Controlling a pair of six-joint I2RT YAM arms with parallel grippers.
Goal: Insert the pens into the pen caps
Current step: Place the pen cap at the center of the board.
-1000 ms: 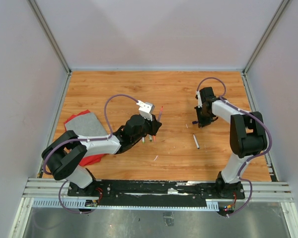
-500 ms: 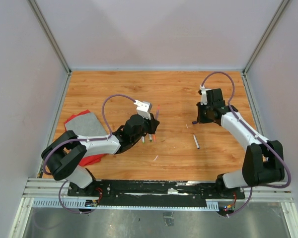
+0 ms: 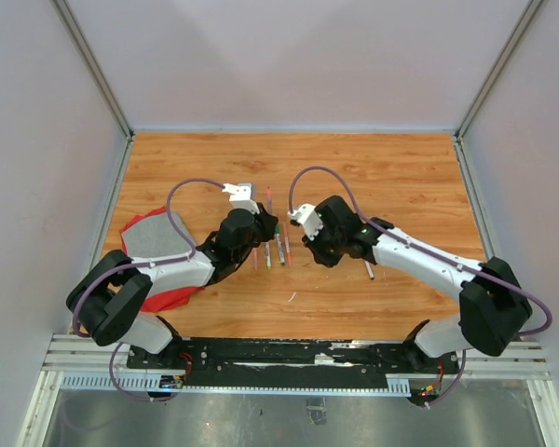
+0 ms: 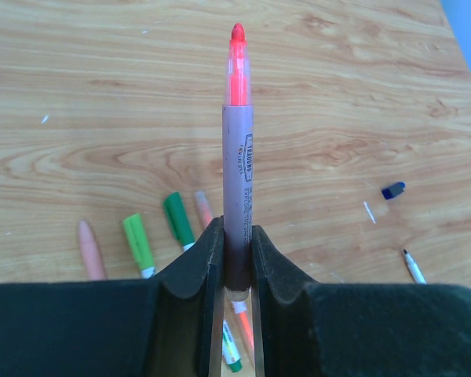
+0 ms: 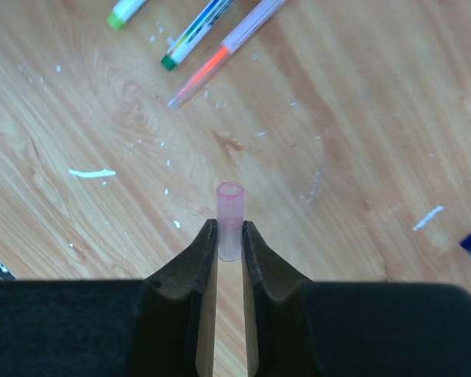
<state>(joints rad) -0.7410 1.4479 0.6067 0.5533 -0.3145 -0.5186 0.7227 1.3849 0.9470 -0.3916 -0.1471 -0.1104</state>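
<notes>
- Near centre: a white scrap (image 3: 292, 297) lies on the wooden table (image 3: 401, 177), clear of both arms.
- Near left: a red and grey cloth (image 3: 154, 237) lies flat on the table. The left arm passes above its right edge.
- Right of centre: a grey pen (image 3: 368, 270) lies alone on the wood, just beside the right forearm in the overhead view.
- Middle of the table: several loose pens (image 3: 279, 250) lie side by side, roughly parallel and running near to far, between the two grippers. The left wrist view shows light green, dark green and pink ends among them.
- Right gripper (image 5: 229, 234): jaws narrow, clamped on the lower part of a pale pink cap (image 5: 229, 208). The cap's open mouth faces away from the fingers.
- Left gripper (image 4: 237, 239): jaws narrow, clamped on the barrel of an orange pen (image 4: 237, 149). Its bare orange tip points away from the fingers.
- The two grippers sit near each other at mid-table without touching. The held pen and the held cap are apart.
- A small blue cap (image 4: 392, 190) lies by itself on the wood, to the right of the held pen in the left wrist view.
</notes>
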